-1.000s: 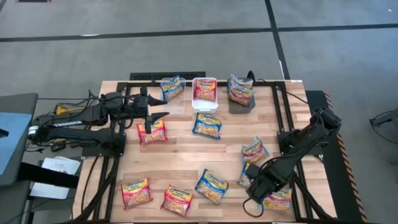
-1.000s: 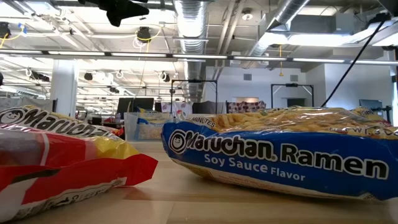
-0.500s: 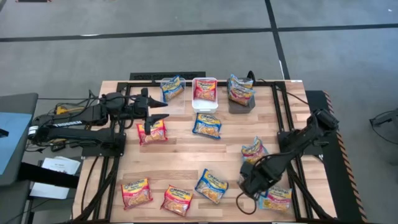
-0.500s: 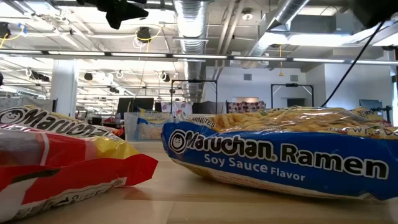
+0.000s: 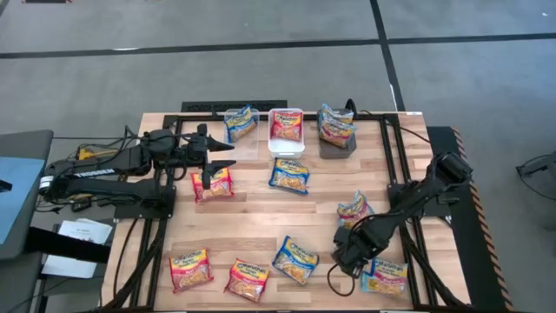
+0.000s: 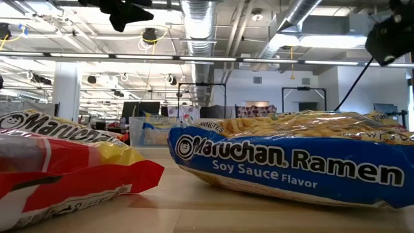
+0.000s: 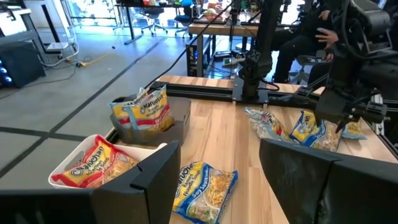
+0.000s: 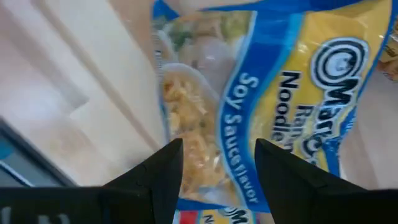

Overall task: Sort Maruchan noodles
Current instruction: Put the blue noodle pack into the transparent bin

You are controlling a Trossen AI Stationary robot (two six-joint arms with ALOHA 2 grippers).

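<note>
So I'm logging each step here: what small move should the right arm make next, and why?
Probably lower the right gripper straight down and close on the blue soy sauce packet. Its fingers stand open with the packet right beyond them, nothing held. The left gripper waits open above the red packet near the bins.

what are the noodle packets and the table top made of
The blue packet looks like thin glossy plastic film: it crinkles, glints, and a clear window shows the noodles. The table top looks like pale wood with a smooth, probably sealed finish: plank seams and grain run along it.
</note>
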